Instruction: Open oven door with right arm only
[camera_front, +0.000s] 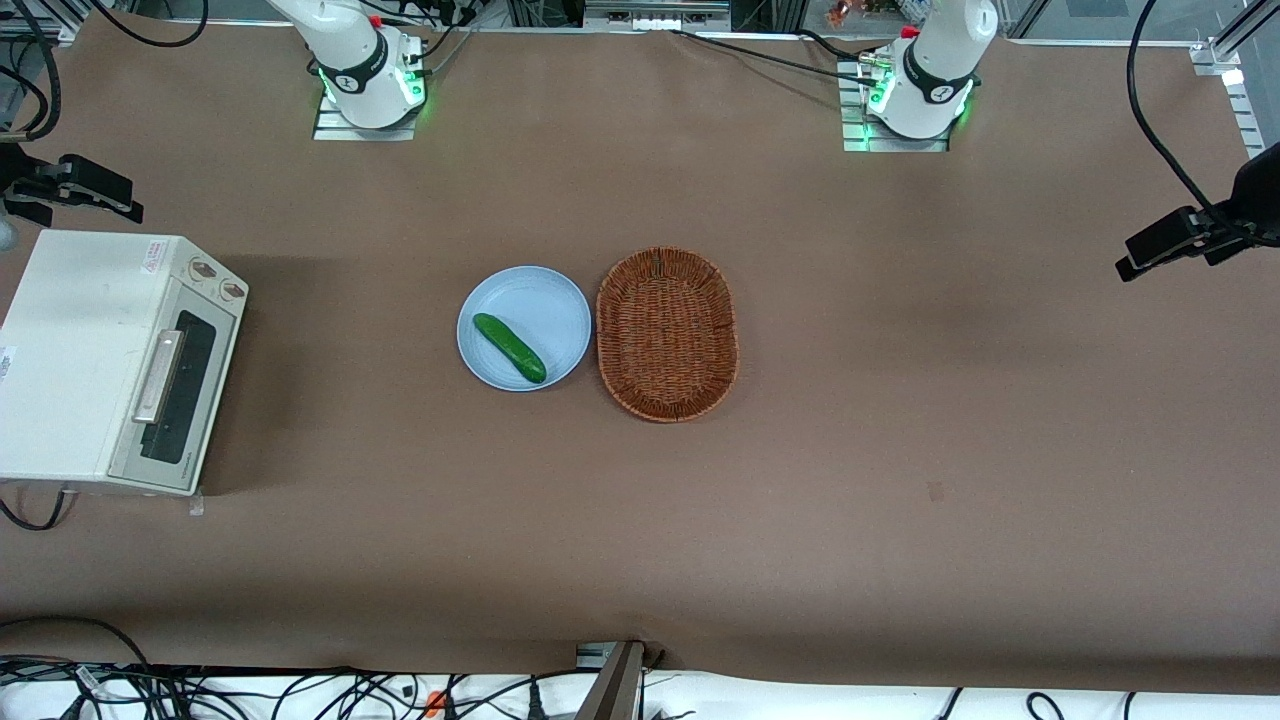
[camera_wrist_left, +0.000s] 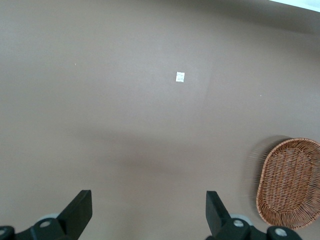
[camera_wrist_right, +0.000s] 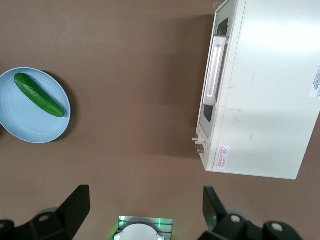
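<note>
Gripper (camera_wrist_right: 145, 210) of the right arm hangs high over the brown tabletop (camera_front: 900, 450), black fingers (camera_wrist_right: 75, 205) spread wide, gripping nothing. Below it and off to one side, well apart, sits the cream-white toaster oven's silver-framed glass door (camera_wrist_right: 215, 75), shut, bar handle (camera_wrist_right: 216, 70) exposed for a grab from above.

No wording can be read from here. The toaster oven (camera_wrist_right: 260, 90) carries a small sticker with a red warning triangle (camera_wrist_right: 223, 156) on its top and a printed label (camera_wrist_right: 315, 82) at its edge, the lettering on both too fine to read.
</note>
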